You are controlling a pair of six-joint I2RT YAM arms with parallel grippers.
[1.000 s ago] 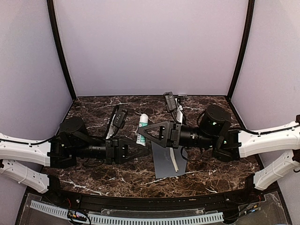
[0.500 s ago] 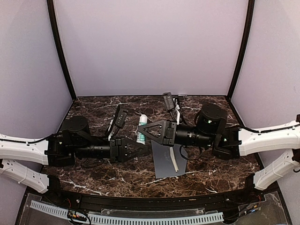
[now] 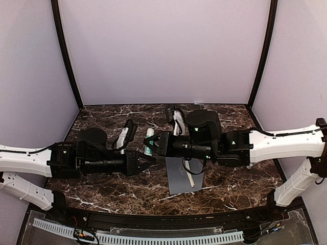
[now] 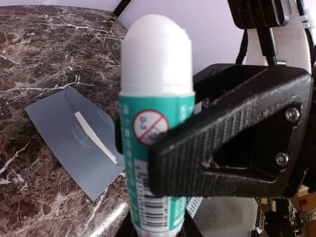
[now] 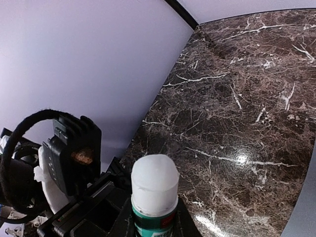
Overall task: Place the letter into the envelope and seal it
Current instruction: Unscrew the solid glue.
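The slate-grey envelope (image 3: 180, 178) lies flat on the marble table (image 3: 102, 122), with a thin white strip (image 3: 189, 176) along it; the left wrist view shows the envelope (image 4: 64, 138) below and to the left. The letter is out of view. A teal glue stick with a white cap (image 3: 148, 141) is held between both arms, left of the envelope. My left gripper (image 3: 145, 160) is shut on its barcode end (image 4: 155, 197). My right gripper (image 3: 156, 145) is shut on its body just under the cap (image 5: 154, 183), and one right finger (image 4: 232, 138) crosses the stick.
Pale walls with black corner posts (image 3: 66, 56) close in the table's back and sides. The left arm's wrist camera (image 5: 71, 158) sits close beside the right gripper. A black rail (image 3: 163, 217) runs along the near edge.
My right arm has swung left to the glue stick and its jaws have closed on it. My left arm has moved lower, keeping its grip; the stick has shifted slightly left.
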